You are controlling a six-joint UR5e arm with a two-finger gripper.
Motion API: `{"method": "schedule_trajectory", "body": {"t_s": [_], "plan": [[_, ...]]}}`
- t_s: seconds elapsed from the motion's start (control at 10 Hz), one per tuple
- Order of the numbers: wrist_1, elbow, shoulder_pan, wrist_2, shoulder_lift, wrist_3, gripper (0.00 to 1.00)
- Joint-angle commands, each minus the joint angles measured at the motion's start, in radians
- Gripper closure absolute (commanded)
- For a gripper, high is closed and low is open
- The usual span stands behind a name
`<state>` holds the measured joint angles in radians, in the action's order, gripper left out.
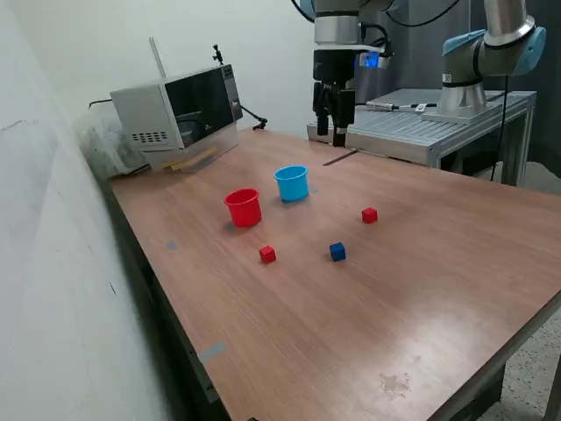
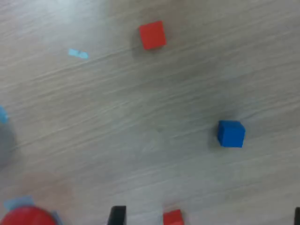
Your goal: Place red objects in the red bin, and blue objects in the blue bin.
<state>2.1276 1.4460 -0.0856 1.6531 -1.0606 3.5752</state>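
Observation:
The red cup [image 1: 243,208] and the light-blue cup [image 1: 292,183] stand side by side on the wooden table [image 1: 289,333]. One red cube [image 1: 267,254] lies in front of the red cup, and another red cube [image 1: 369,215] lies toward the exterior view's right. One dark-blue cube [image 1: 337,252] lies between them; no second blue cube shows. My gripper [image 1: 331,133] hangs high above the table over the cubes, open and empty. The wrist view shows a red cube [image 2: 152,35], the blue cube [image 2: 231,133], another red cube [image 2: 173,218] and the red cup's rim [image 2: 26,218].
A microwave [image 1: 175,110] stands at the table's back, on the exterior view's left. A metal platform [image 1: 438,123] with a second arm [image 1: 486,53] stands at the back right. A wall runs along the left. A bit of blue tape [image 1: 172,246] is stuck on the table.

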Motion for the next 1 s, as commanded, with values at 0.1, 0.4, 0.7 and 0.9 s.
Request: {"method": "schedule_trajectory", "body": {"t_s": [0.1, 0.4, 0.7, 0.9], "plan": [[-0.006, -0.059, -0.062, -0.001, 0.146, 0.033, 0.00], [-0.002, -0.146, -0.137, -0.007, 0.260, 0.050, 0.00], [0.038, -0.176, -0.140, -0.007, 0.310, 0.051, 0.00], [0.061, -0.180, -0.123, -0.006, 0.327, 0.051, 0.00]]}}
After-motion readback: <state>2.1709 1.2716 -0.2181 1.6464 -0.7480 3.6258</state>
